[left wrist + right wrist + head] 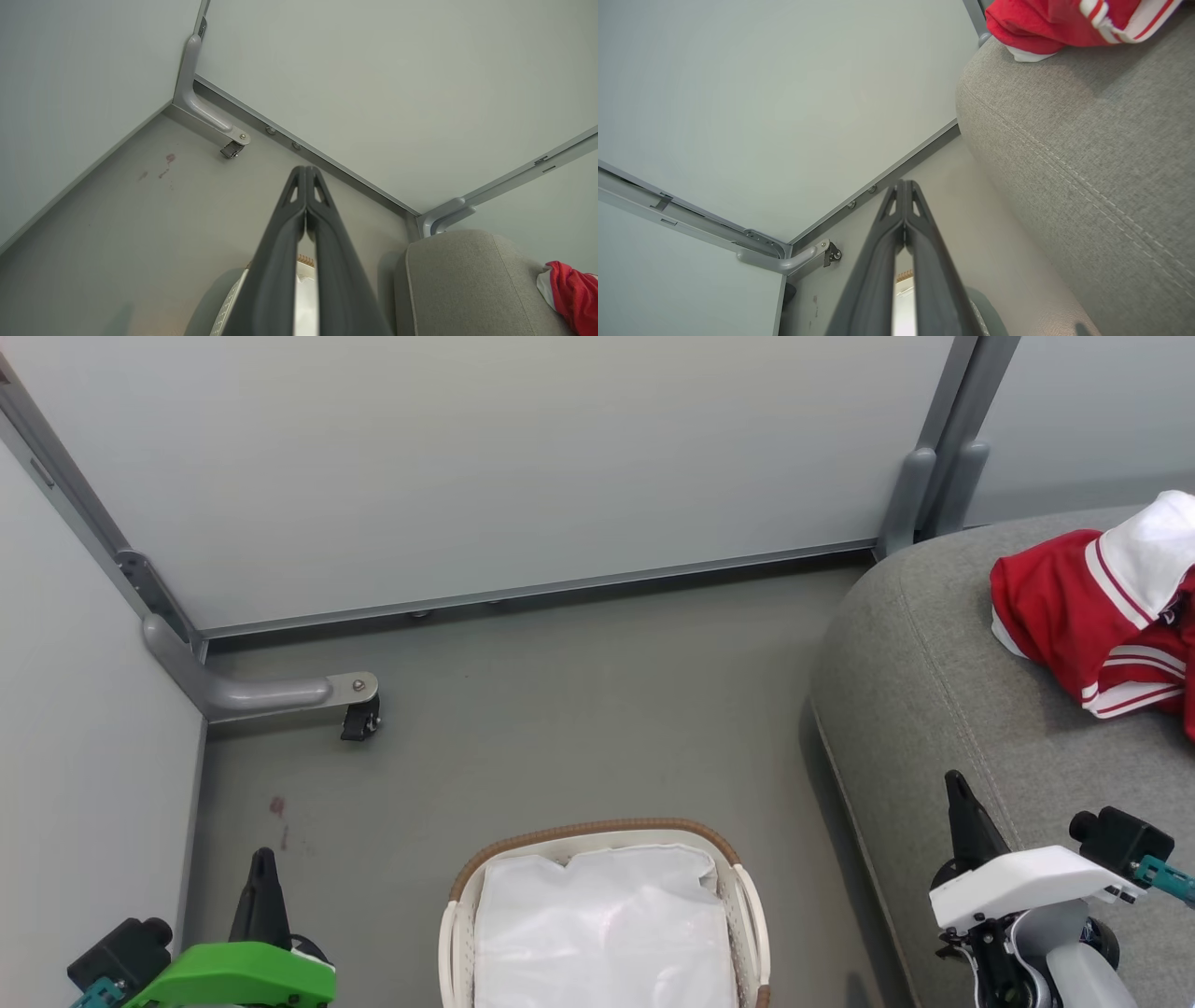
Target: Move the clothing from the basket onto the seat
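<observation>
At lower left, the left gripper (263, 873) has its two dark fingers pressed together, empty, above the grey floor (560, 709). In the middle stands one basket (597, 828), a single white liner sheet (602, 933) lying in it. Right of that, the right gripper (960, 798), fingers likewise closed on nothing, hangs over the edge of the one seat (915, 672). The clothing (1064, 607) lies in one red-and-white heap on the seat's far right; how many garments, I cannot tell.
</observation>
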{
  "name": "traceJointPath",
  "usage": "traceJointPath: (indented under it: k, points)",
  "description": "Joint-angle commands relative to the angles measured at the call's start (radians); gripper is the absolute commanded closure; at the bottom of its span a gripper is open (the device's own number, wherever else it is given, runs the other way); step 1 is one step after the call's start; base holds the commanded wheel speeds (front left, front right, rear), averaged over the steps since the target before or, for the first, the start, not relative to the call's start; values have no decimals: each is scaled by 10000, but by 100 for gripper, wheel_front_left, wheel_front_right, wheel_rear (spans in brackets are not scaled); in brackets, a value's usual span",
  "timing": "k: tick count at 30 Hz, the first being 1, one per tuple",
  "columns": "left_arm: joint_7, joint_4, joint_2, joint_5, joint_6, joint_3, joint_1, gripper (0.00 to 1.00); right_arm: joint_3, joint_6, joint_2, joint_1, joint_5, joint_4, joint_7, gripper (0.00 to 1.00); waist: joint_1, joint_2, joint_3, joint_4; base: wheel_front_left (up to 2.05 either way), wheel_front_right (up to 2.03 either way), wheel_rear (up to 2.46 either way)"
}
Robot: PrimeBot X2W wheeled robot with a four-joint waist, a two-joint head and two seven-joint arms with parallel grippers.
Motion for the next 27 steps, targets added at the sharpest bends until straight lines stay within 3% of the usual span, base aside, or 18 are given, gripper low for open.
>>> traceJointPath:
  k: [1, 27]
  points:
    - [75, -182, 51, -363, -52, 48, -299, 100, -51, -4, -65, 2, 358, -196, 75, 100, 0, 0, -4, 3, 0, 0, 0]
    - [918, -496, 70, -3531, -91, 252, -542, 100, -308, -6, -93, 167, 3530, -707, 916, 100, 0, 0, -85, 58, 0, 0, 0]
